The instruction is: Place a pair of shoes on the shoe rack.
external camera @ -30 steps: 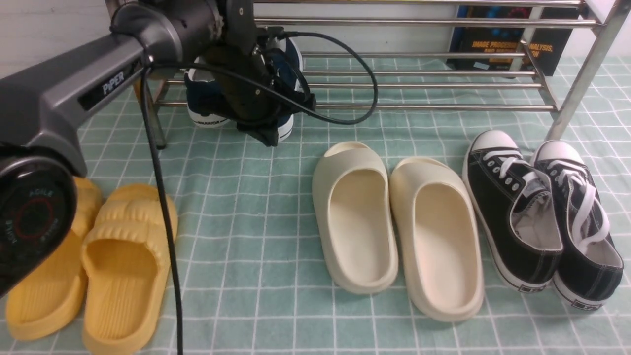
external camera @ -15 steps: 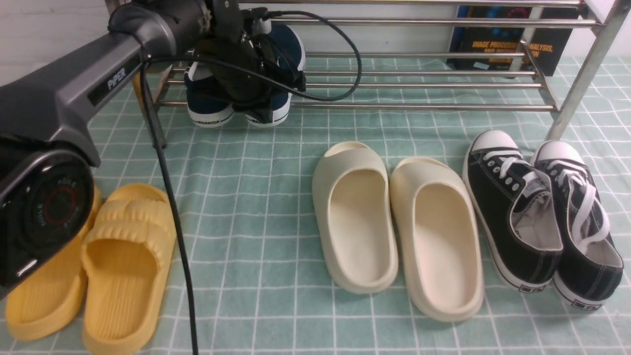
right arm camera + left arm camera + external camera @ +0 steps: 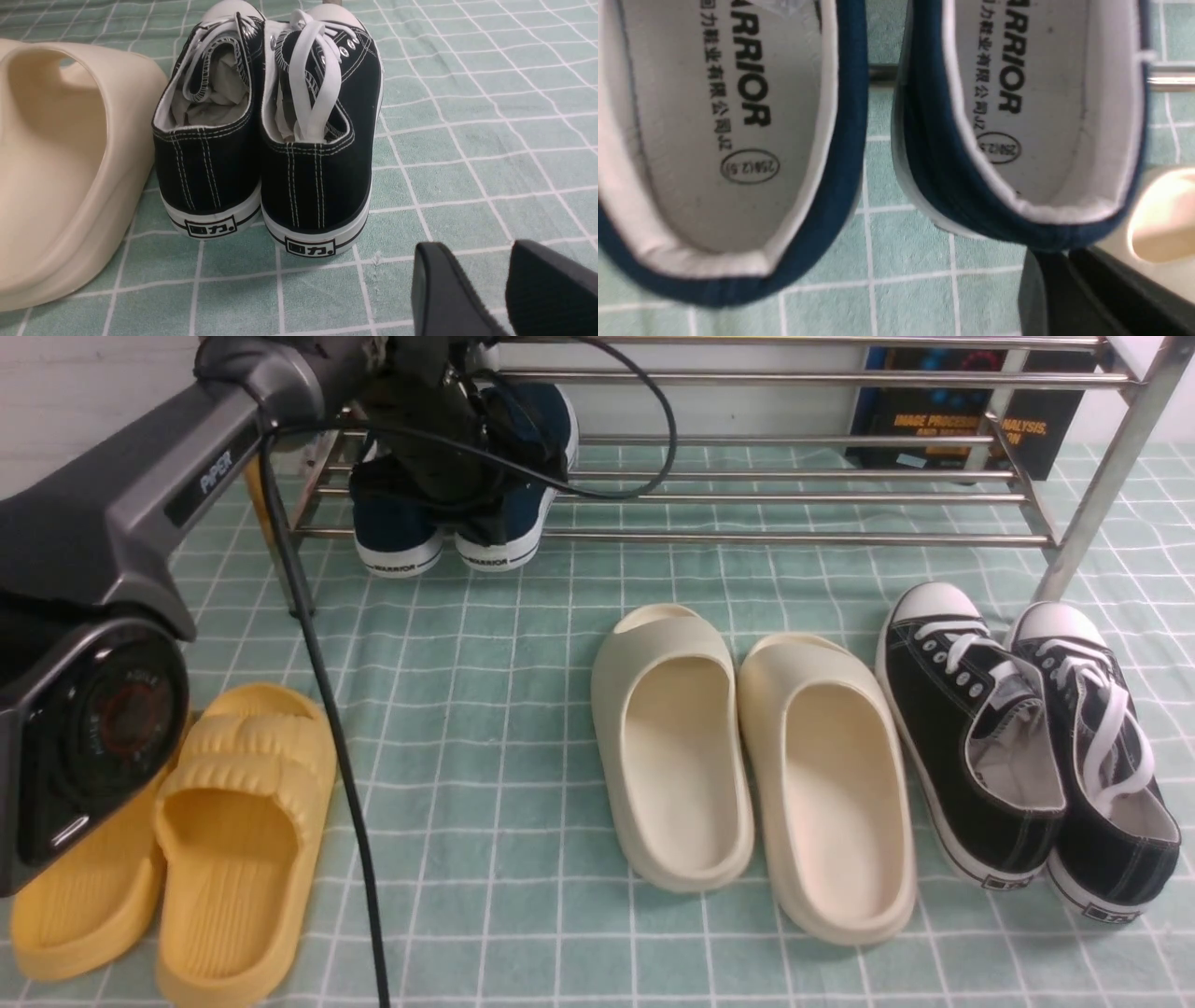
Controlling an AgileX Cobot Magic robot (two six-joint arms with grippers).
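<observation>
I see the navy shoes (image 3: pixel 439 527) side by side on the lower bars at the left end of the rack (image 3: pixel 803 495), heels toward me, their white soles hanging a little over the front bar. My left arm reaches over them, and its gripper (image 3: pixel 467 476) sits right above the heels. From the front I cannot tell whether its fingers are open or pinching the heel edges. The left wrist view looks straight down into both shoes (image 3: pixel 887 154), showing the grey lining and printed insoles, with a rack bar (image 3: pixel 1171 77) under them and two dark fingers (image 3: pixel 1101 298) at the edge of the frame beside the heel of one shoe.

The right gripper (image 3: pixel 507 291) hovers low over the green checked cloth (image 3: pixel 467 116) with its fingers a little apart and holding nothing, just behind the black sneakers (image 3: pixel 266 154). The cream slides (image 3: pixel 747 765) lie beside those, and yellow slides (image 3: pixel 215 840) lie near my left arm's base.
</observation>
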